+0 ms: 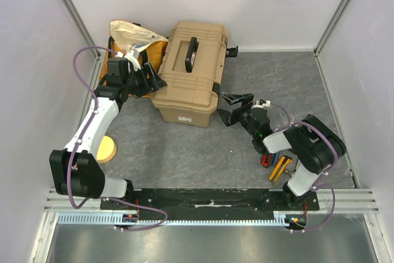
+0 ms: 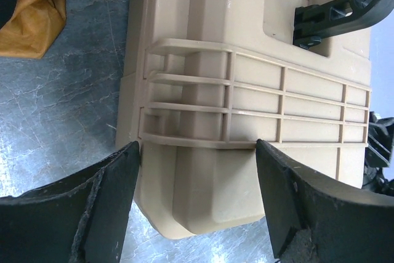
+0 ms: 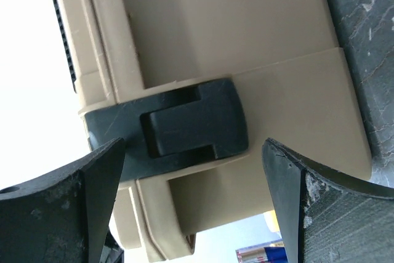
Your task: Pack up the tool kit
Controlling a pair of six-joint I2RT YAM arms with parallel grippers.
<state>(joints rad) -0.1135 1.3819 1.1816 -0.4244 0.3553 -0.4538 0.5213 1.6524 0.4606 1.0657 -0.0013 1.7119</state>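
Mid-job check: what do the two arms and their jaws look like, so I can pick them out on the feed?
Both match. The left arm and right arm have white link shells between bulky black joint housings, each with a purple cable looped along it. The left gripper and right gripper have broad black wedge-shaped jaws, scuffed pale on the inner faces.

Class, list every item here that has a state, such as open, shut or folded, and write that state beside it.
toolbox: shut
handle: standing up on top
latch: lying flat across the seam
left gripper: partly open, holding the toolbox
right gripper: open, facing the latch
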